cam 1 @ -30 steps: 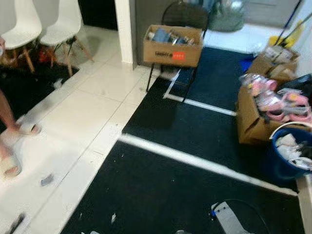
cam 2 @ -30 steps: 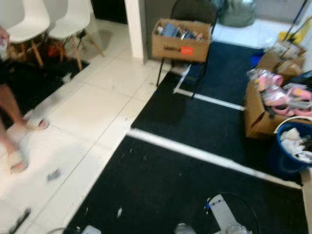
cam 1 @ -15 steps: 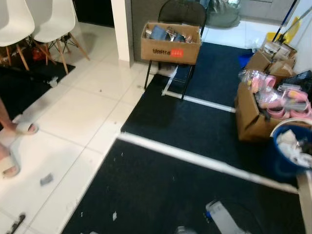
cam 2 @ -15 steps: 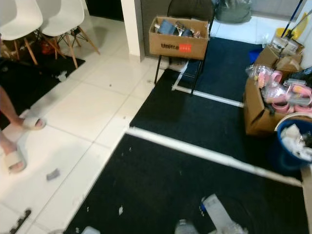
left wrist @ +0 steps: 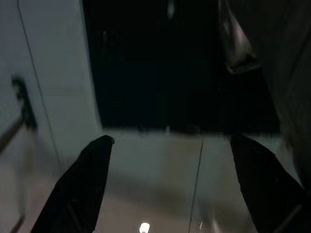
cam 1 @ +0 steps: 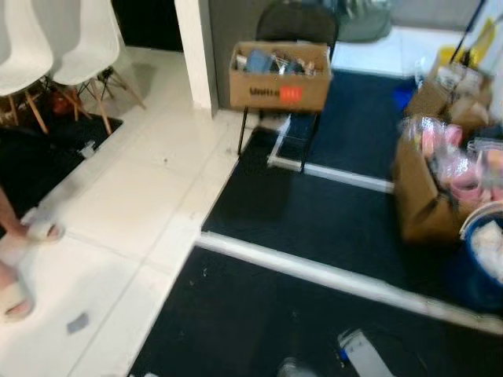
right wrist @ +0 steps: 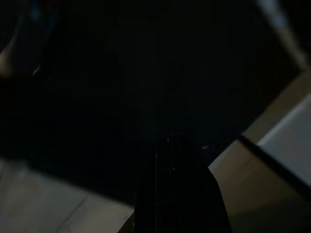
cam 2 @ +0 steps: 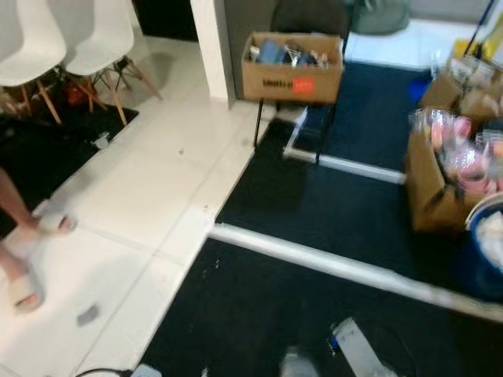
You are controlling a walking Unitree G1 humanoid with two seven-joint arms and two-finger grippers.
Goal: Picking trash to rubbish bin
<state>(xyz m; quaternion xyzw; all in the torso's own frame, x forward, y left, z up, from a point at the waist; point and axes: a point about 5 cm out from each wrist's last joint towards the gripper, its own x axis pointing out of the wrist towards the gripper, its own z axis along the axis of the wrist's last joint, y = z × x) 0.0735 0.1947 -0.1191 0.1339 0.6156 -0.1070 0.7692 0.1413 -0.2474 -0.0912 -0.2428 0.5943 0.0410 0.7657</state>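
Blurred head views. Left claw [left wrist: 167, 189] hangs over the floor where white tile meets black mat, its two fingers [left wrist: 80, 187] spread wide, nothing between them. Right claw [right wrist: 177, 194]: dark wrist view, fingers read as pressed together in one black shape, nothing held.

Nearest over the black mat [cam 1: 314, 204]: the right arm's white-and-blue part [cam 1: 360, 353] at the near edge, one grey blurred robot part beside it. On the white tile [cam 1: 141, 181], one small grey scrap [cam 1: 77, 323]; a person's two sandalled feet [cam 1: 20, 267] at the left edge.

One blue bin [cam 1: 483, 267] at the right edge, white trash inside. Just behind it, one cardboard box [cam 1: 428, 196] of pink items. Farther, one box [cam 1: 279, 75] on a black chair [cam 1: 297, 27]; two white chairs [cam 1: 55, 47] far left.
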